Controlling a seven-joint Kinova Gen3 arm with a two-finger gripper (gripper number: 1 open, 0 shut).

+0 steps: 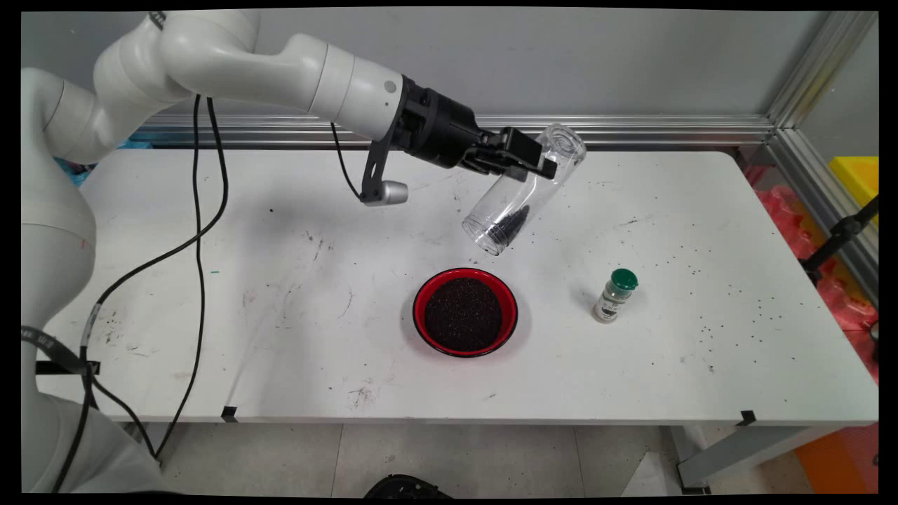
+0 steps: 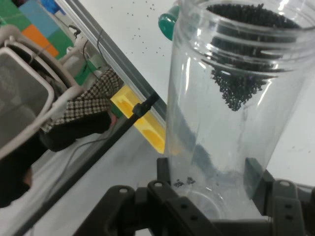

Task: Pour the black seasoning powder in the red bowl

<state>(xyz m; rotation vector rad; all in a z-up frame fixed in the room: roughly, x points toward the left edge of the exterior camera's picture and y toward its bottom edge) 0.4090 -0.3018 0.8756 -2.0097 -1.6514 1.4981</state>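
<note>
Main view: we see the tool (image 1: pixel 523 163) clenched on a clear plastic jar (image 1: pixel 525 189), tipped mouth-down above the red bowl (image 1: pixel 465 311) on the surface (image 1: pixel 280 280). Probably light, slick, squeezable; grip near its base.

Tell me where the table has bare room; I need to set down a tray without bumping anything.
The widest bare stretch is left of the red bowl, toward the hanging cables. Another lies right of the green-capped shaker, to the table edge, speckled with stray grains. The middle is crowded: the gripper holds a tilted clear jar above the bowl.
</note>
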